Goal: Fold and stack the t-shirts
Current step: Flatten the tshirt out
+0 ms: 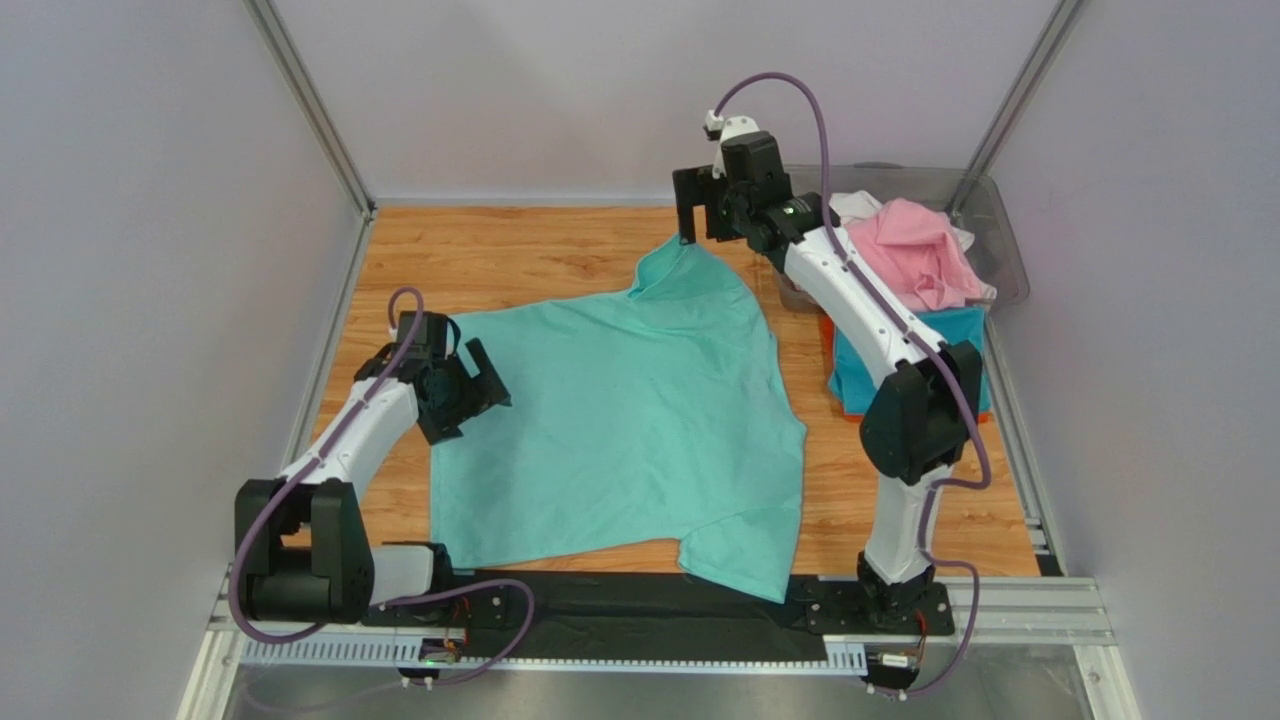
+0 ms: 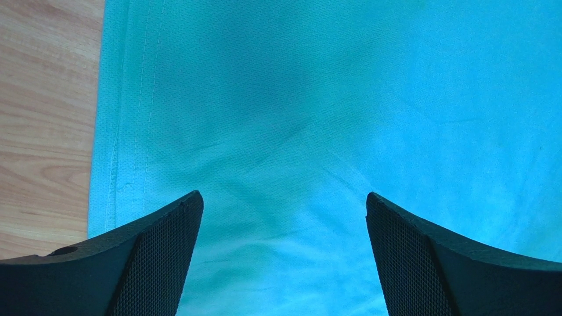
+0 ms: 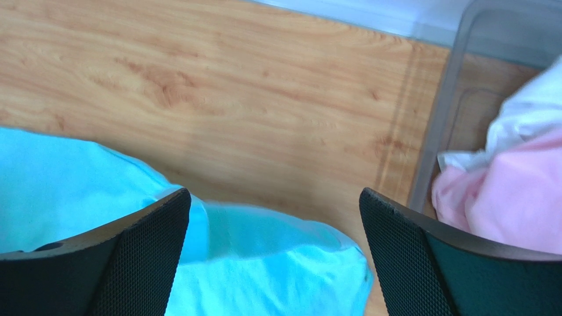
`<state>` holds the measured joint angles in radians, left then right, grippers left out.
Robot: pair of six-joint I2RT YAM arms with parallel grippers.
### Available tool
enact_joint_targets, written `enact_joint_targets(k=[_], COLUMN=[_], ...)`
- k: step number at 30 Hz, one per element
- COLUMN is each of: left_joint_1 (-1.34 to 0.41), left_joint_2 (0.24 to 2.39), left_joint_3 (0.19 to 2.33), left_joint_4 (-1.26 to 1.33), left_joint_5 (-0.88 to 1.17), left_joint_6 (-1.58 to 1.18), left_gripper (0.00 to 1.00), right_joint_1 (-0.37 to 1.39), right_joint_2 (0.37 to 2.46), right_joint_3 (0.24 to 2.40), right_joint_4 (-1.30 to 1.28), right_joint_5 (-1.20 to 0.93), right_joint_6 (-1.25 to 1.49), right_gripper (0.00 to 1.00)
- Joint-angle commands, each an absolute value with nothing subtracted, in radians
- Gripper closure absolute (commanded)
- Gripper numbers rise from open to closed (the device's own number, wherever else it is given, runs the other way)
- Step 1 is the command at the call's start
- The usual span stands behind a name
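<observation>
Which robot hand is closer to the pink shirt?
The right gripper: it hovers near the pink shirt. The left gripper is far off, over the green shirt.

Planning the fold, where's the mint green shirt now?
In the top view, the mint green shirt lies spread flat on the table, left of the grey bin.

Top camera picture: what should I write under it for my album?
Left end effector and right end effector open at the edges of a spread mint green t-shirt.

We see a light wooden tabletop [image 1: 526,248]. A mint green short-sleeved cloth t-shirt [image 1: 631,420] lies spread flat across its middle, and a clear grey plastic bin [image 1: 1004,225] sits at its far right corner.
</observation>
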<state>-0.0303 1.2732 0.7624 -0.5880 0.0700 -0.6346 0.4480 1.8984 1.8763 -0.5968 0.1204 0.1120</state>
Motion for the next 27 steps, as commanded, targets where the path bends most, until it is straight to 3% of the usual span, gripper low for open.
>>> enact_joint_targets(k=[1, 7, 12, 17, 23, 27], left_joint_1=[-0.026, -0.026, -0.026, -0.026, -0.026, -0.026], left_joint_2=[1.261, 1.305, 1.319, 1.322, 1.345, 1.376], left_joint_3=[0.788, 0.799, 0.804, 0.799, 0.769, 0.762], left_joint_4=[-0.591, -0.584, -0.587, -0.581, -0.555, -0.54], left_joint_5=[0.078, 0.077, 0.078, 0.08, 0.071, 0.077], left_joint_6=[-0.652, -0.644, -0.634, -0.638, -0.638, -0.634], left_gripper=[0.0, 0.0, 0.0, 0.0, 0.0, 0.0], right_joint_1=[0.442, 0.417, 0.416, 0.426, 0.443, 0.445], right_joint_2=[2.063, 2.382, 2.372, 2.128, 1.858, 1.873], right_joint_3=[2.069, 2.364, 2.379, 2.133, 1.579, 1.494], right_joint_4=[-0.67, -0.747, -0.733, -0.707, -0.548, -0.488], right_joint_5=[0.104, 0.023, -0.063, -0.031, -0.041, -0.104], right_joint_6=[0.115, 0.118, 0.117, 0.101, 0.254, 0.304], right_gripper=[0.0, 0.0, 0.0, 0.0, 0.05, 0.13])
